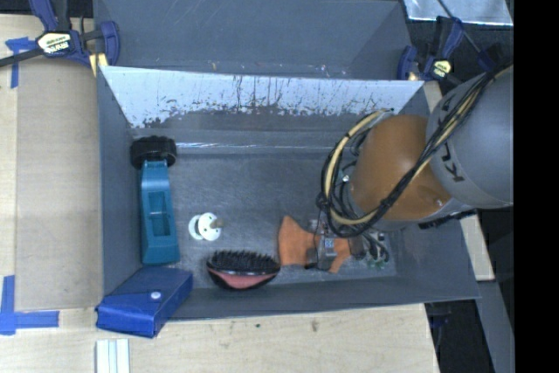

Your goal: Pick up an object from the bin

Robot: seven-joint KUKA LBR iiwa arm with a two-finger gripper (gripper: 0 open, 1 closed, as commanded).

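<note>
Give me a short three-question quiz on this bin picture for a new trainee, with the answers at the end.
1. True or false: in the view, the hairbrush lies left of the orange thing.
2. The gripper hangs over: A the white knob, B the orange thing, C the blue tool with the black wheel.
3. Fill in: the box at the bin's lower-left corner is ____.
Key: 1 true; 2 B; 3 blue.

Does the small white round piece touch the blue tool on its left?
Apart. The camera view shows a strip of grey bin floor between the white piece and the blue tool.
</note>
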